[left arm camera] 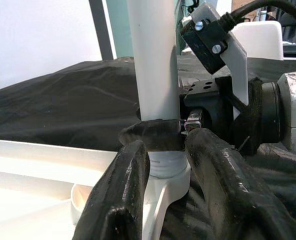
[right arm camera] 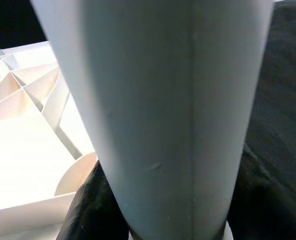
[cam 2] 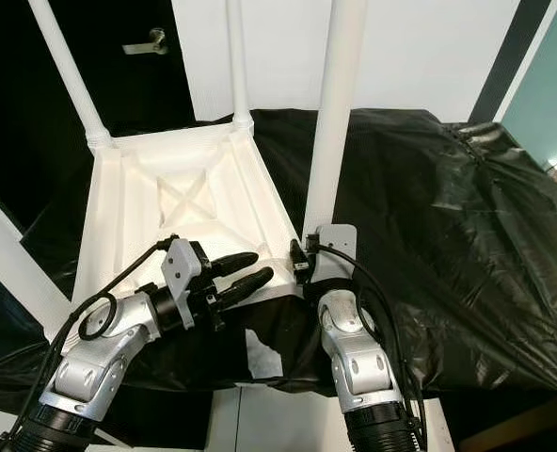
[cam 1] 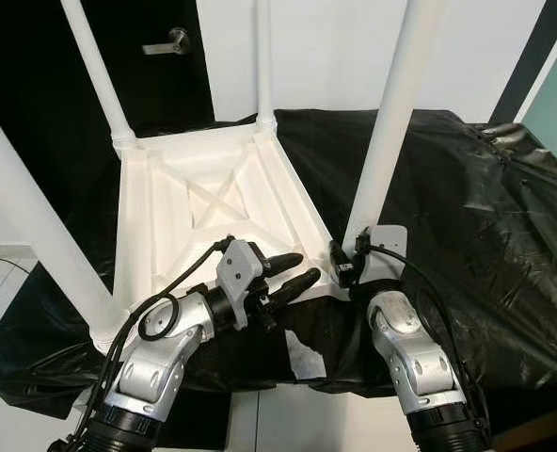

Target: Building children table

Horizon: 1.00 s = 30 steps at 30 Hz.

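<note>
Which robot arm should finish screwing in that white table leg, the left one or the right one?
Probably the right. The right pincer is already wrapped around the white leg at its base, just above the socket in the upside-down tabletop. The left pincer is open beside it, holding nothing.

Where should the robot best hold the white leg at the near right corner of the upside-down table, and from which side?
Low on the near right leg, just above its socket, from the robot's side. The leg is round, slim and upright, so fingers close around it sideways, as the right gripper does now.
</note>
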Motion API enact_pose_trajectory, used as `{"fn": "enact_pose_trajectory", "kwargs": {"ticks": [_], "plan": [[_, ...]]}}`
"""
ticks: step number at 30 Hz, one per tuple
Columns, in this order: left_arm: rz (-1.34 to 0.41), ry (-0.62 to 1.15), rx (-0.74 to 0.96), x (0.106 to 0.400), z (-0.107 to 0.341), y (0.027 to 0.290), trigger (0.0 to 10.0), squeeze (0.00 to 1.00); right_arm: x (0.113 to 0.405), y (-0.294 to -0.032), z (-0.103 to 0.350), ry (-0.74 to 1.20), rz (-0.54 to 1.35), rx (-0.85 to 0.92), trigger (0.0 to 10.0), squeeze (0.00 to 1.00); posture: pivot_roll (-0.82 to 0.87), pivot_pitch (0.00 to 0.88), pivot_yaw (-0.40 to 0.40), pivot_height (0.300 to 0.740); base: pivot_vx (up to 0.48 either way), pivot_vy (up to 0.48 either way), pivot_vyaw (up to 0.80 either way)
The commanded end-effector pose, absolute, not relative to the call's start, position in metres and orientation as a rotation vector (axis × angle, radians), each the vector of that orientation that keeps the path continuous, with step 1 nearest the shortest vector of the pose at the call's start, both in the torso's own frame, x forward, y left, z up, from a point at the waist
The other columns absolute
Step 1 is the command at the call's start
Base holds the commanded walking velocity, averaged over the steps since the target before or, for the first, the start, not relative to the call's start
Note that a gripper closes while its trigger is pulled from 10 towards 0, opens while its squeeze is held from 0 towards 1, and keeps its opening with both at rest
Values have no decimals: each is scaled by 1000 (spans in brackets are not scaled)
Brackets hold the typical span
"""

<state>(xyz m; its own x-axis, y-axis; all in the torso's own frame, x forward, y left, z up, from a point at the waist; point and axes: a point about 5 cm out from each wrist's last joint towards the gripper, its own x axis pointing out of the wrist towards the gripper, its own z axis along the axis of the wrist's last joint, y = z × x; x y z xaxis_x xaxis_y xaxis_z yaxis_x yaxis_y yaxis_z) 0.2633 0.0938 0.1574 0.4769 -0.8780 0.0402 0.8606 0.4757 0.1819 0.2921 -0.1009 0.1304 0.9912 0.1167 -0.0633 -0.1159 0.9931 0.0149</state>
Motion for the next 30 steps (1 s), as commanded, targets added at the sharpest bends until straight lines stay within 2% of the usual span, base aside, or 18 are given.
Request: {"fn": "enact_pose_trajectory", "kwargs": {"ticks": [1,3,4,5,9,17,18,19,26,30], "plan": [[-1078,-124,158,260,156,93,10000,0,286,-92,109,178,113,70,10000,0,-13,0,-3,740,0,0,0],[-1077,-124,160,261,157,93,10000,0,285,-90,112,163,120,58,10000,0,-14,0,-3,740,0,0,0],[-1075,-125,161,261,157,94,10000,0,285,-89,115,152,118,48,10000,161,-12,0,-5,740,0,0,0],[-1073,-125,161,261,157,94,10000,0,286,-91,116,142,118,39,10000,1000,-13,0,-5,740,0,0,0],[-1071,-125,162,261,157,94,10000,0,286,-96,118,135,106,35,10000,1000,-13,0,-3,740,0,0,0],[-1076,-124,165,261,157,93,10000,0,278,-117,121,80,254,34,10000,1000,-22,0,6,740,0,0,0],[-1078,-124,168,262,157,93,10000,0,275,-128,123,59,343,0,10000,569,-27,0,10,740,0,0,0],[-1079,-125,169,263,158,93,10000,0,274,-134,125,44,400,-26,10000,0,-31,0,15,740,0,0,0],[-1080,-130,173,266,159,92,10000,0,278,-150,138,9,608,-109,10000,0,-38,0,24,740,0,0,0],[-1079,-133,174,267,160,92,10000,0,280,-152,140,12,654,-125,10000,0,-40,0,27,740,0,0,0]]}}
